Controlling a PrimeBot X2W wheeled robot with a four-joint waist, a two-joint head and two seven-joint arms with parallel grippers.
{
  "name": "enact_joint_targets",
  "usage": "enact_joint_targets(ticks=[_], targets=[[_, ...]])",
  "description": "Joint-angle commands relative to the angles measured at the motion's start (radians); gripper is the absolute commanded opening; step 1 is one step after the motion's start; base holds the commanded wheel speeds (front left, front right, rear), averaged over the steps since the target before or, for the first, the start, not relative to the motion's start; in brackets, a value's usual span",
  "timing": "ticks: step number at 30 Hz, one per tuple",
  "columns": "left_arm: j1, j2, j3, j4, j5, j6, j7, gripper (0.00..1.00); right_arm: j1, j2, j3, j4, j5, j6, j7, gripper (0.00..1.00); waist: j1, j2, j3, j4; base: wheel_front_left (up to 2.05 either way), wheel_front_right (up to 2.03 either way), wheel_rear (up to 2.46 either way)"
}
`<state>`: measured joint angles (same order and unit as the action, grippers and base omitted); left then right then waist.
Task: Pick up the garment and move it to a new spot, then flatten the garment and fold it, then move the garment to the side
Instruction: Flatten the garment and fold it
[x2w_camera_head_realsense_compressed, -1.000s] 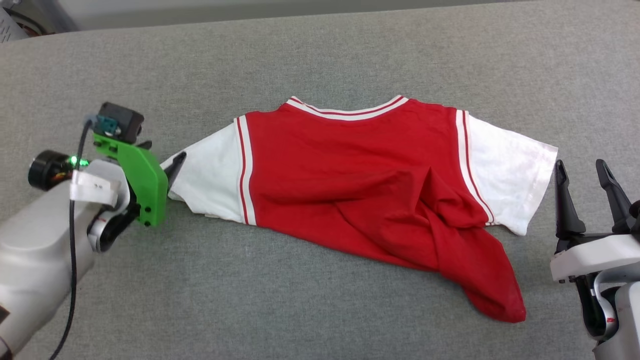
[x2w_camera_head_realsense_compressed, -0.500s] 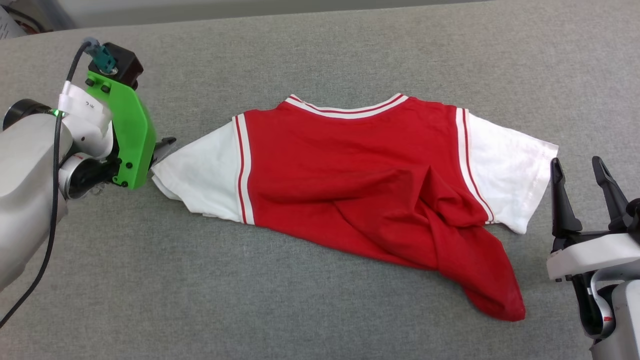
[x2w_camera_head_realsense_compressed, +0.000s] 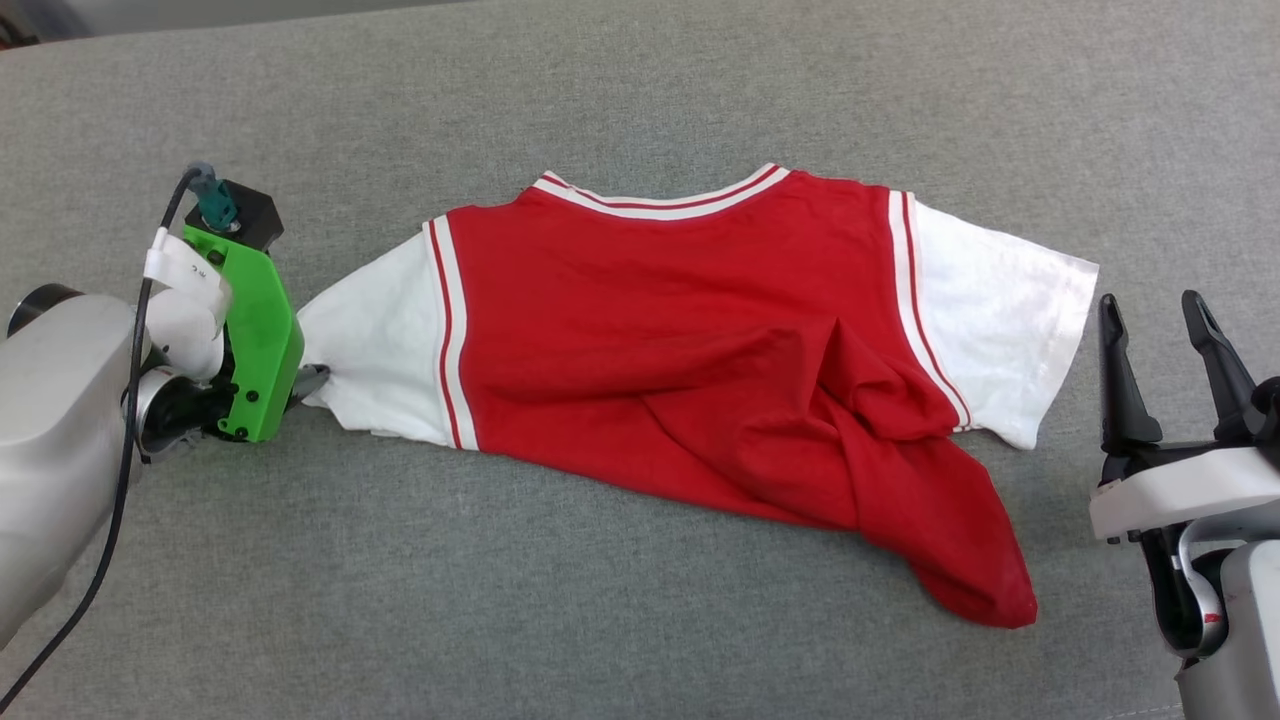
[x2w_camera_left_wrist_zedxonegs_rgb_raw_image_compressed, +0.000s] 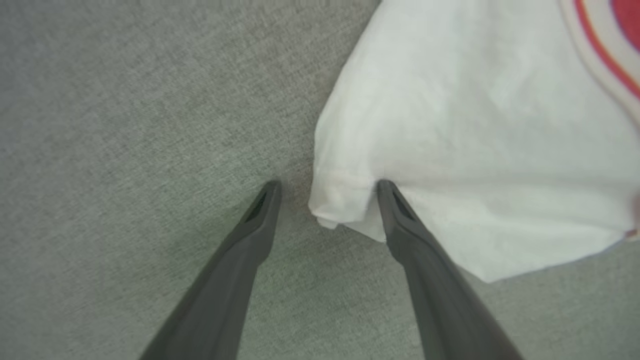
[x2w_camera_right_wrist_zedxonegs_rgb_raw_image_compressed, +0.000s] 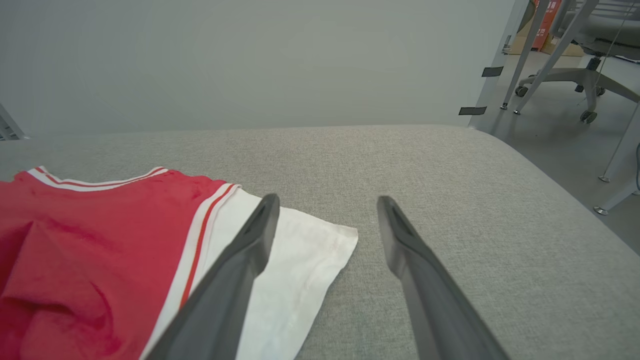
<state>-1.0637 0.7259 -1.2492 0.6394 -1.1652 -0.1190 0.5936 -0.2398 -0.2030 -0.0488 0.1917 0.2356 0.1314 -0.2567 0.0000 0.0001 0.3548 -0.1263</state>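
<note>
The garment (x2w_camera_head_realsense_compressed: 680, 340) lies on the grey padded surface (x2w_camera_head_realsense_compressed: 600, 600), plain red face up, collar at the far side, and no print shows. Its lower hem is bunched and trails to a point at the front right. My left gripper (x2w_camera_head_realsense_compressed: 308, 380) is at the lower corner of the left white sleeve (x2w_camera_head_realsense_compressed: 370, 340). In the left wrist view this gripper (x2w_camera_left_wrist_zedxonegs_rgb_raw_image_compressed: 327, 192) is open, with the sleeve's (x2w_camera_left_wrist_zedxonegs_rgb_raw_image_compressed: 475, 150) corner lying between its fingers. My right gripper (x2w_camera_head_realsense_compressed: 1160, 330) stands open just right of the right sleeve (x2w_camera_head_realsense_compressed: 1000, 320), apart from it, and is seen again open (x2w_camera_right_wrist_zedxonegs_rgb_raw_image_compressed: 327, 202) beside the garment (x2w_camera_right_wrist_zedxonegs_rgb_raw_image_compressed: 100, 240).
The grey surface stretches wide before and behind the garment. A pale wall (x2w_camera_right_wrist_zedxonegs_rgb_raw_image_compressed: 250, 60) rises past its far edge. In the right wrist view the surface's rounded right edge (x2w_camera_right_wrist_zedxonegs_rgb_raw_image_compressed: 550, 175) drops to a floor with metal legs and a wheeled chair base (x2w_camera_right_wrist_zedxonegs_rgb_raw_image_compressed: 590, 75).
My left gripper rose beside the left sleeve, then came down at its lower corner. The whole picture shifted with the camera. The right gripper kept still.
</note>
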Motion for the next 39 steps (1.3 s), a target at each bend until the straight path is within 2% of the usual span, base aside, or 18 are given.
enact_joint_targets(ticks=[1, 2, 9, 14, 19, 25, 30, 33, 36, 39], targets=[[0.053, -0.032, -0.014, 0.011, -0.01, -0.005, -0.008, 0.47, -0.019, -0.001, 0.0, 0.001, 0.009, -0.001, -0.002, 1.0, 0.0, -0.0001, -0.001, 0.0, 0.0, 0.0, 0.0], [0.057, -0.042, -0.014, 0.016, -0.014, -0.006, -0.018, 0.0, -0.021, -0.003, -0.001, 0.002, 0.009, -0.001, -0.002, 1.0, 0.0, -0.0001, -0.003, 0.003, 0.0, 0.0, 0.0], [0.019, -0.066, -0.021, 0.033, 0.1, -0.01, -0.15, 0.0, -0.045, -0.047, -0.012, -0.006, -0.002, -0.001, 0.005, 1.0, 0.0, -0.0001, -0.036, 0.03, 0.0, 0.0, 0.0], [-0.017, -0.046, -0.006, 0.011, 0.159, -0.011, -0.301, 0.0, -0.09, -0.127, -0.011, -0.029, -0.012, -0.001, 0.04, 1.0, 0.0, -0.0001, -0.066, 0.055, 0.0, 0.0, 0.0], [-0.032, -0.012, 0.024, -0.044, 0.175, 0.002, -0.394, 0.0, -0.145, -0.217, 0.001, -0.053, 0.006, -0.001, 0.113, 1.0, 0.0, -0.0001, -0.084, 0.085, 0.0, 0.0, 0.0], [-0.025, 0.041, 0.043, -0.158, 0.194, 0.052, -0.446, 0.0, -0.203, -0.341, 0.094, -0.076, 0.111, -0.001, 0.32, 1.0, 0.0, -0.0001, -0.082, 0.121, 0.0, 0.0, 0.0], [-0.005, 0.066, 0.041, -0.274, 0.222, 0.113, -0.47, 0.0, -0.259, -0.492, 0.242, -0.094, 0.285, -0.001, 0.555, 1.0, 0.0, -0.0001, -0.058, 0.155, 0.0, 0.0, 0.0], [0.001, 0.077, 0.042, -0.325, 0.24, 0.149, -0.485, 0.0, -0.29, -0.561, 0.325, -0.088, 0.4, -0.001, 0.708, 1.0, 0.0, -0.0001, -0.04, 0.171, 0.0, 0.0, 0.0], [0.005, 0.079, 0.046, -0.36, 0.247, 0.173, -0.495, 0.0, -0.323, -0.601, 0.38, -0.064, 0.477, -0.001, 0.835, 1.0, 0.0, -0.0001, -0.022, 0.185, 0.0, 0.0, 0.0], [0.003, 0.078, 0.047, -0.387, 0.258, 0.192, -0.504, 0.0, -0.358, -0.609, 0.426, -0.021, 0.534, -0.001, 0.94, 1.0, 0.0, -0.0001, 0.0, 0.199, 0.0, 0.0, 0.0]])
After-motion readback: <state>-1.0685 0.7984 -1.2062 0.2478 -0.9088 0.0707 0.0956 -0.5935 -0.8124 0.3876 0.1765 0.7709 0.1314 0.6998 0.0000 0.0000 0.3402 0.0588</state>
